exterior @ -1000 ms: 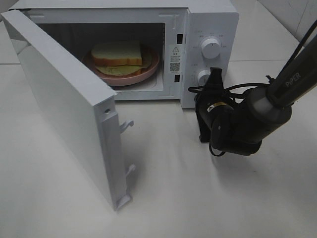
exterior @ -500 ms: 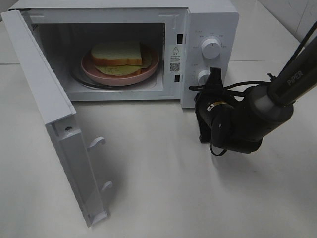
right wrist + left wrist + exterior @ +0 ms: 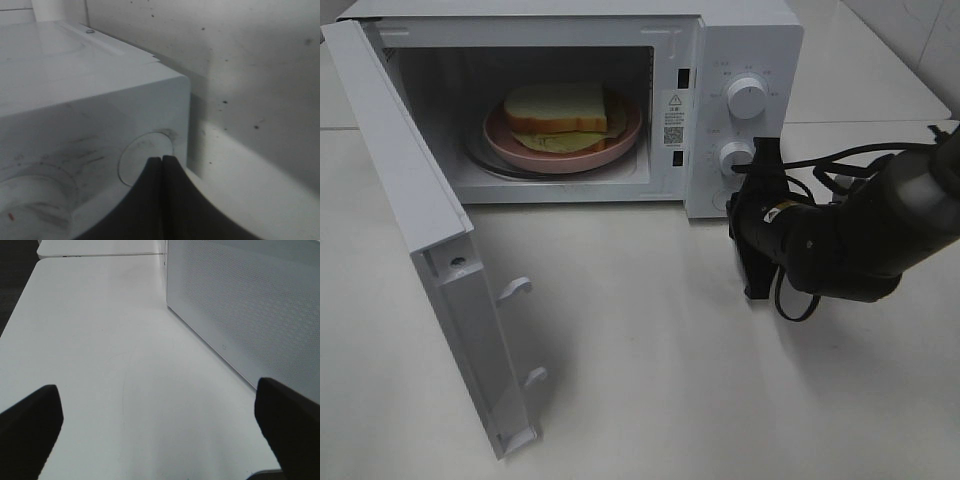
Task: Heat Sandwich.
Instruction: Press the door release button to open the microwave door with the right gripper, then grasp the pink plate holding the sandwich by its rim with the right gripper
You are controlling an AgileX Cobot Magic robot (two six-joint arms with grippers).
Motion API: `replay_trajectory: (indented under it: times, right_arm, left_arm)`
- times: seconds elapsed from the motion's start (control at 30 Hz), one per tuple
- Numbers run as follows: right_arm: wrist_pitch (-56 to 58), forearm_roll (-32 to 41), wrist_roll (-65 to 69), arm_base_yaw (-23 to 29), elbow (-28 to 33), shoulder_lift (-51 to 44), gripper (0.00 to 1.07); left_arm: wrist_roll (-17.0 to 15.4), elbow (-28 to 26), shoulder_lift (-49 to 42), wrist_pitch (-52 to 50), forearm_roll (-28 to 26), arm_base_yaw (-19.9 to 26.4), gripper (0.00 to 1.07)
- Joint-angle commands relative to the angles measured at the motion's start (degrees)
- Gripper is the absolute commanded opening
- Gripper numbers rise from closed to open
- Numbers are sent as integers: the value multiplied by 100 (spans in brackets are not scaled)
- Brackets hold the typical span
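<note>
- The sandwich (image 3: 558, 108) lay on a pink plate (image 3: 620, 140) inside the microwave (image 3: 740, 40), toward the back of the cavity.
- The door (image 3: 410, 190) stood wide open, swung out to the left of the high view, with its latch hooks showing on the free edge.
- The right gripper (image 3: 162, 159) had its fingers pressed together with nothing between them. Its tips were at a round button (image 3: 145, 155) in the lower corner of the control panel; I could not tell whether they touched it.
- In the high view this arm sat on the right, just beside the panel and below the two knobs (image 3: 748, 97).
- The left gripper (image 3: 159, 422) was spread wide and empty, low over the table (image 3: 100, 340), beside a dotted grey panel (image 3: 250, 300).
</note>
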Motion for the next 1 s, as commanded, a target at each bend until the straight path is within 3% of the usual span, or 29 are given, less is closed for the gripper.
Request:
replay_trajectory:
  times: [0.03, 0.27, 0.53, 0.77, 1.0]
  right_arm:
    - [281, -86, -246, -34, 178, -246, 1]
    - [1427, -86, -1266, -52, 539, -1152, 2]
    - [2779, -86, -2825, -52, 539, -1885, 3]
    - [4733, -304, -5265, -57, 34, -2154, 4]
    - [6188, -676, -6618, -57, -453, -2154, 5]
  left_arm:
    - [-46, 17, -155, -92, -40, -29, 102]
    - [-46, 17, -155, -92, -40, -29, 102]
    - [-46, 17, -155, -92, -40, -29, 102]
    - [-46, 17, -155, -92, -40, -29, 102]
    - [-46, 17, -155, -92, -40, -29, 102]
